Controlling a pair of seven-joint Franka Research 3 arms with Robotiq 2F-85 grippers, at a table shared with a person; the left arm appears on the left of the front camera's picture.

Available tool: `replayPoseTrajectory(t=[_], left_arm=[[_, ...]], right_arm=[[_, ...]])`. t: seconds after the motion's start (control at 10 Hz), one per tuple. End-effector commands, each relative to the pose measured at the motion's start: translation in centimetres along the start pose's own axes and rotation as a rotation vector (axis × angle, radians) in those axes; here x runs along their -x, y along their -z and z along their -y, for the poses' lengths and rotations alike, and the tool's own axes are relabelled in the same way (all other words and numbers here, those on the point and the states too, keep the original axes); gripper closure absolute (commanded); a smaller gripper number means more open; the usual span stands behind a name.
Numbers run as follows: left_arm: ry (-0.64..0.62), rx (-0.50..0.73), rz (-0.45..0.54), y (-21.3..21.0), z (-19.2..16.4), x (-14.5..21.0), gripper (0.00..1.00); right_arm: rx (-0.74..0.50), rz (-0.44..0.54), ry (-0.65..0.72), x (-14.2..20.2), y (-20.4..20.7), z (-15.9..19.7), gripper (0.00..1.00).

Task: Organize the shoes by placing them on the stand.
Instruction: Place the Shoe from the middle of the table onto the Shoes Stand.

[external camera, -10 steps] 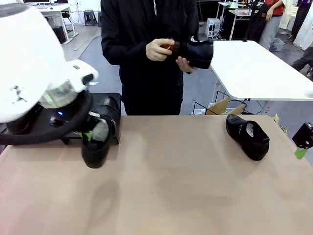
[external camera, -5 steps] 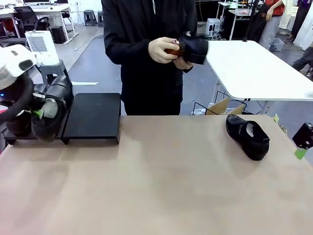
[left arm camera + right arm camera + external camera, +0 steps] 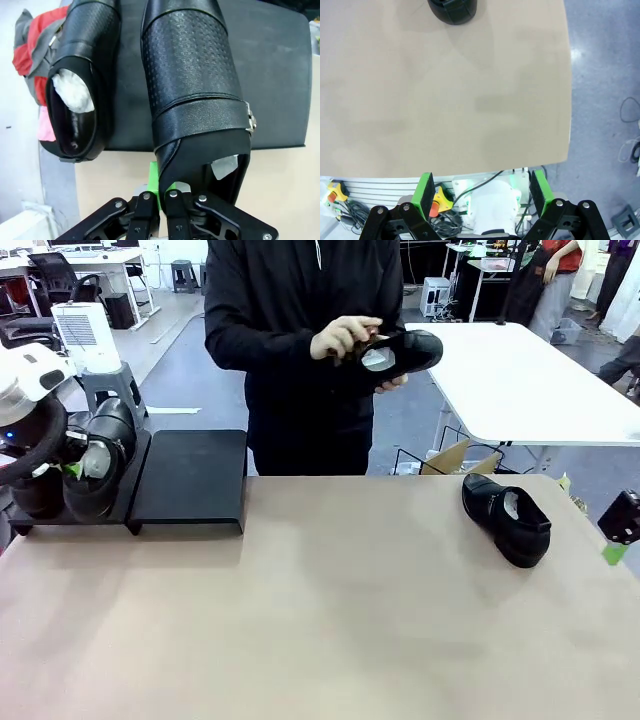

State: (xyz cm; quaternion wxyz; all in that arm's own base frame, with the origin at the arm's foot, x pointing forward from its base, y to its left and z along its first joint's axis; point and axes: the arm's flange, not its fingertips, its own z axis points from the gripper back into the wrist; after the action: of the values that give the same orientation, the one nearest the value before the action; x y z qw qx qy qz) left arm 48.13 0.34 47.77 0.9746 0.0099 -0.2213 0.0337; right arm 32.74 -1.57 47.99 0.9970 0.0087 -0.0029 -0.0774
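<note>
1. The held shoe (image 3: 192, 85) lies toe-first over the left half of the stand (image 3: 190, 480). Its heel hangs past the bent front edge, above the desk (image 3: 330, 630). Whether the sole sits flat on the platform cannot be told.
2. The left gripper (image 3: 162, 182) is pressed together on the back rim of that shoe's heel. One green pad is outside the leather, and the other finger seems to sit inside the opening beside the paper stuffing (image 3: 225, 165).
3. A second shoe (image 3: 80, 100) rests on the same platform, just beside the held one and pointing the same way. The stand's right half is bare.
4. Handling, as a judgement:
   - The glossy leather looks slippery, and the toe and sole look stiff.
   - The heel collar is thin and will likely flex under a pinch.
   - The stuffing should keep the upper from collapsing.
   - A shoe looks light enough to hang from its heel rim, though it would probably swing toe-down.
   - The rim at the back is the best hold, because the rounded toe and the strap with its buckle (image 3: 249, 120) give little to pinch.
5. A third shoe (image 3: 505, 515) lies on the desk towards the robot's right, well apart from the stand, with its opening upward.
6. The right gripper (image 3: 482, 186) is spread wide and empty. It hangs over the desk's near edge, well apart from that shoe.
7. Across the desk the person holds a fourth shoe (image 3: 400, 355) in the air. One hand (image 3: 345, 337) is on top of it and the other is beneath.
</note>
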Motion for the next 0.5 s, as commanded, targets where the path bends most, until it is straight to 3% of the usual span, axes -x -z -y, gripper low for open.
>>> replayPoseTrajectory(t=[0.0, 0.4], left_arm=[[0.011, -0.001, 0.008, -0.8, 0.1, 0.8, 1.00], [-0.006, 0.040, 0.052, 1.8, -1.3, -1.9, 1.00]], right_arm=[[0.000, 0.005, 0.000, -0.1, 0.0, 0.0, 0.00], [0.000, 0.005, 0.000, -0.1, 0.0, 0.0, 0.00]])
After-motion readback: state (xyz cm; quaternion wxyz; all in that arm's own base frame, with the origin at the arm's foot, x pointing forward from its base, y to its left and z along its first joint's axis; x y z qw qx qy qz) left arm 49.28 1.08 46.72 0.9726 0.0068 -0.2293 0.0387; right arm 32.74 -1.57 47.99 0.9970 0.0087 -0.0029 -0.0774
